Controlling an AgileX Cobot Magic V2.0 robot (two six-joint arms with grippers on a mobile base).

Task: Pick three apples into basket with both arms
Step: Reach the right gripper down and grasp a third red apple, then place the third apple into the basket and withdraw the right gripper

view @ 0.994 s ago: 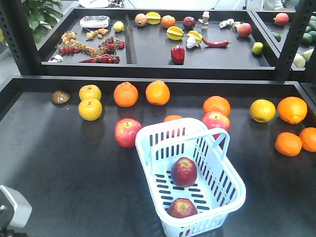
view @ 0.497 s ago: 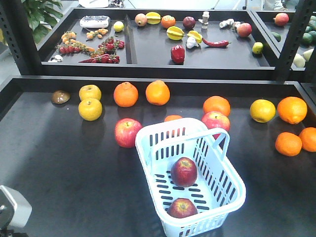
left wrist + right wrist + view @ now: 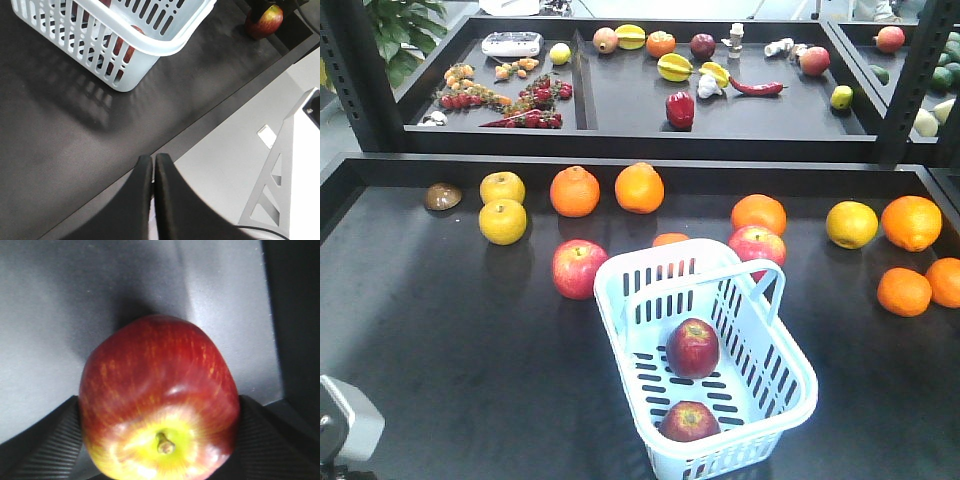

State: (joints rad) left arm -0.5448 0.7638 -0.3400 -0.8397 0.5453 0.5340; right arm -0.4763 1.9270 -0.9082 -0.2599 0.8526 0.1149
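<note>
While the tabletop (image 3: 440, 330) lies bare along its left and near-left edge, the basket (image 3: 760, 395) sits toward the near edge, right of centre, with two apples (image 3: 692, 347) inside. Oranges (image 3: 575, 191) and pinkish apples (image 3: 579, 268) crowd its far side. Near the front edge, the right gripper (image 3: 160, 440) grasps a third apple (image 3: 157, 390). Also there, the left gripper (image 3: 153, 167) is clenched, empty. No writing is legible.

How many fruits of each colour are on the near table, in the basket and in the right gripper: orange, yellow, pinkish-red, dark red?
Orange fruits: 7
Yellow fruits: 3
Pinkish-red apples: 2
Dark red apples in the basket: 2
Dark red apple in the right gripper: 1
Total: 15
</note>
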